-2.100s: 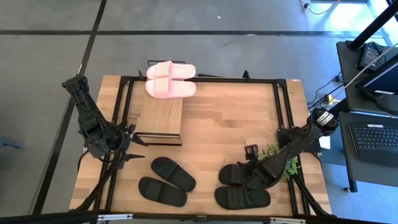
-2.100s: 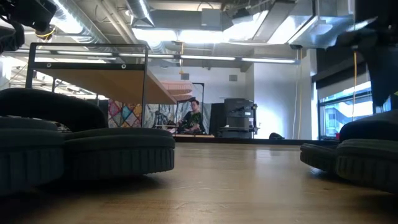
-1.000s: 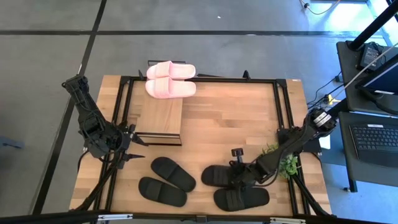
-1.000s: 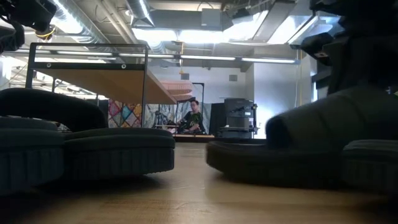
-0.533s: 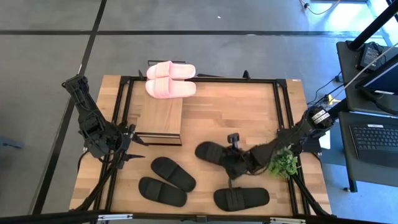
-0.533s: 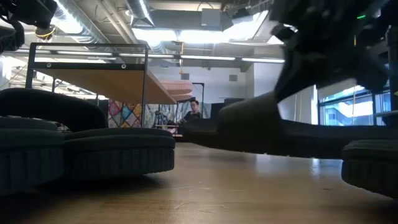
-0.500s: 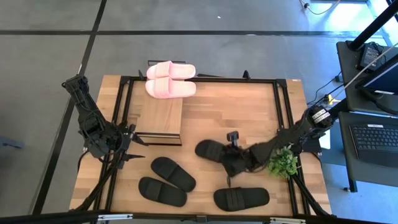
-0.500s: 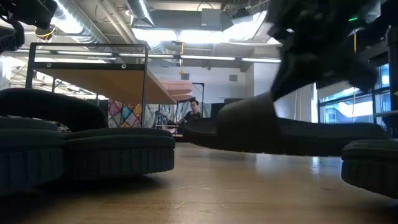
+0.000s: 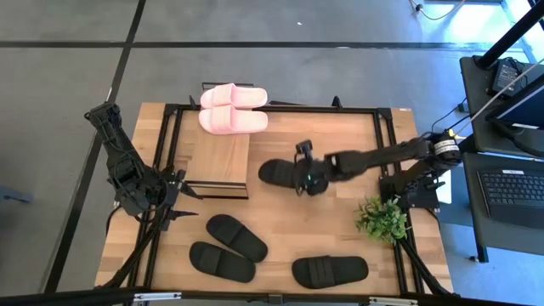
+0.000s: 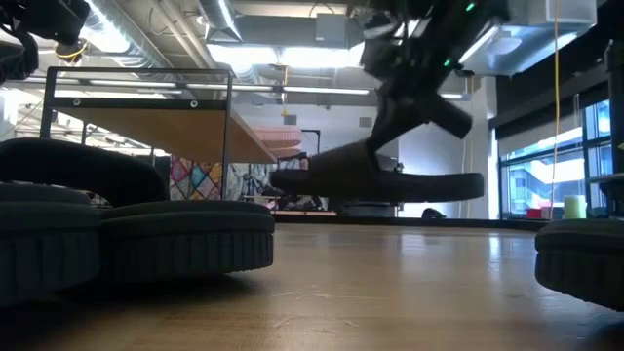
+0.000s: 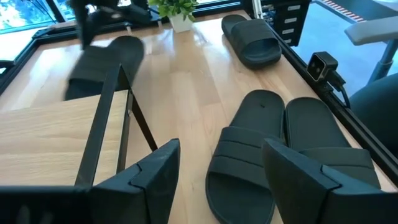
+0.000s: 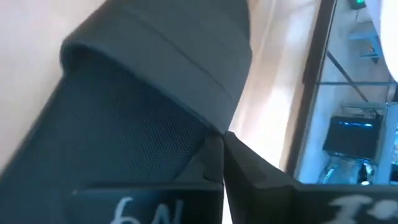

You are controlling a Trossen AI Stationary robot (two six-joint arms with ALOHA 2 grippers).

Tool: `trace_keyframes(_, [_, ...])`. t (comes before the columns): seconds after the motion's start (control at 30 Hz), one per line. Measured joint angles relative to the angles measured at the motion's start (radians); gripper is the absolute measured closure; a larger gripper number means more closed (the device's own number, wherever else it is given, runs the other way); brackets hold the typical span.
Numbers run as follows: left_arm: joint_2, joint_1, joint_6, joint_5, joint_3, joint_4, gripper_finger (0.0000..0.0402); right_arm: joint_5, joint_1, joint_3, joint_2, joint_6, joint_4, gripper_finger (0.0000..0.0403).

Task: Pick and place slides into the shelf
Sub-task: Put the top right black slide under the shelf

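We carry one black slide (image 9: 280,173) toward the shelf (image 9: 219,158) — the right gripper (image 9: 307,177) is clamped on its strap, and the low view shows it clear of the table (image 9: 340,136). We judge the toe must enter level under the top board, between the black frame posts. The slide hangs just beside the shelf's right edge, extending from the gripper toward the shelf. The pink pair (image 9: 231,109) sits at the shelf's far end. The left gripper (image 9: 182,204) waits near the table's left edge, fingers spread.
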Motion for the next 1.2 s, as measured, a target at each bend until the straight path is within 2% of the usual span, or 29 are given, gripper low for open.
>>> trace_keyframes(0.1, [0.0,0.0,0.0,0.0,0.0,0.0,0.0185,-0.095,-0.103,-0.003,0.004,-0.1,0.041,0.0403])
trace_keyframes(0.17, [0.0,0.0,0.007,0.0,0.0,0.0,0.0185,-0.188,-0.175,-0.02,0.009,-0.181,0.143,0.0403])
trace_keyframes(0.3, [0.0,0.0,0.049,0.0,0.0,0.0,0.0185,-0.226,-0.309,-0.049,0.009,-0.357,0.297,0.0403])
trace_keyframes(0.53, [0.0,0.0,0.077,0.0,0.0,0.0,0.0185,-0.343,-0.481,-0.052,0.017,-0.395,0.354,0.0403])
trace_keyframes(0.7, [0.0,0.0,0.078,0.0,0.0,0.0,0.0185,-0.371,-0.526,-0.052,0.073,-0.399,0.389,0.0403])
trace_keyframes(0.9, [0.0,0.0,0.092,0.0,0.0,-0.001,0.0185,-0.375,-0.541,-0.052,0.208,-0.452,0.484,0.0403])
trace_keyframes(1.03, [0.0,0.0,0.15,0.0,0.0,0.0,0.0185,-0.333,-0.54,-0.048,0.281,-0.498,0.575,0.0403])
trace_keyframes(1.2, [0.0,0.0,0.163,0.0,0.0,0.0,0.0185,-0.301,-0.541,-0.048,0.303,-0.511,0.607,0.0402])
